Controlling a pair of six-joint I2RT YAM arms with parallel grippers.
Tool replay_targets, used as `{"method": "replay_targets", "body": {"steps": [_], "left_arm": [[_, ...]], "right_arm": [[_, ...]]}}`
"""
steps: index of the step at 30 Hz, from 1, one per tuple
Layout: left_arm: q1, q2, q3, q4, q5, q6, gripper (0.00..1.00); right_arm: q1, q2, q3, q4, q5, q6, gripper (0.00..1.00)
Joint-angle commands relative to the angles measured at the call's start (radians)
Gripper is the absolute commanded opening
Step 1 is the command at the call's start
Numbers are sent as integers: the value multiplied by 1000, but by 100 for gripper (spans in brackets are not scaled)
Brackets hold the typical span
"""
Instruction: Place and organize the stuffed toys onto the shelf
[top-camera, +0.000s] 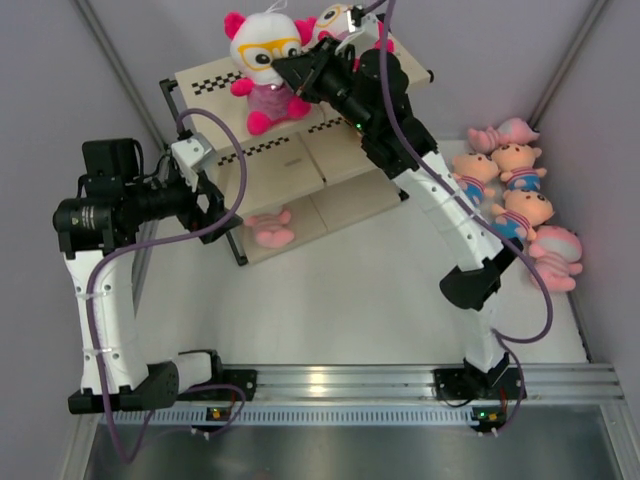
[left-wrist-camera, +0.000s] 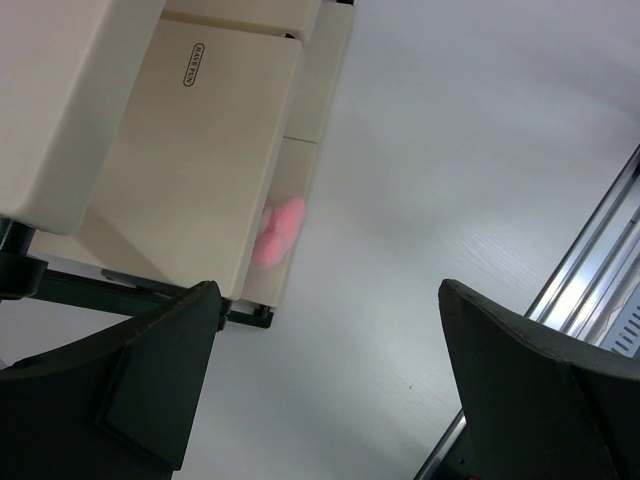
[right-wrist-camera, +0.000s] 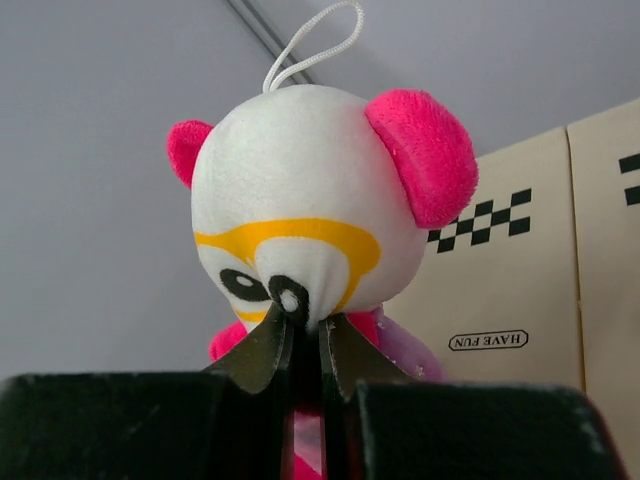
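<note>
My right gripper (top-camera: 290, 75) is shut on the face of a white-faced toy with yellow glasses (top-camera: 262, 52) and holds it over the top board of the shelf (top-camera: 205, 80). In the right wrist view the jaws (right-wrist-camera: 308, 325) pinch the fabric near its eye (right-wrist-camera: 310, 200). A second glasses toy (top-camera: 335, 17) sits on the top board behind the arm. A pale pink toy (top-camera: 268, 228) lies on the lowest board, also in the left wrist view (left-wrist-camera: 280, 230). My left gripper (top-camera: 215, 200) is open and empty beside the shelf's left front (left-wrist-camera: 328, 290).
Three peach toys with striped shirts (top-camera: 520, 165) and two pale pink ones (top-camera: 555, 255) lie in a cluster on the table at the right, by the right arm. The shelf's black frame corner (left-wrist-camera: 250, 315) is close to my left fingers. A metal rail (top-camera: 330, 380) runs along the near edge.
</note>
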Motion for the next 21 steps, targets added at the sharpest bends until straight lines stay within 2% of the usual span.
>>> {"method": "replay_targets", "body": {"steps": [1, 5, 6, 9, 11, 12, 17, 21], "left_arm": [[-6, -17, -24, 35, 1, 5, 97], [-6, -21, -29, 36, -6, 9, 97], [-6, -22, -27, 35, -5, 9, 97], [-4, -31, -30, 36, 0, 11, 97], [-6, -36, -35, 35, -5, 17, 97], [-4, -40, -41, 35, -8, 18, 97], [-6, -50, -72, 36, -29, 37, 98], [-6, -92, -189, 35, -25, 78, 98]], "right_arm": [[-15, 23, 37, 101, -99, 65, 0], [-17, 37, 32, 91, -99, 73, 1], [-18, 35, 26, 91, -98, 73, 21], [-20, 35, 15, 86, -110, 67, 56], [-20, 29, 15, 85, -116, 55, 66], [-20, 19, 15, 83, -115, 46, 75], [-18, -61, -43, 72, -90, -31, 81], [-18, -151, -87, 27, -78, -86, 83]]}}
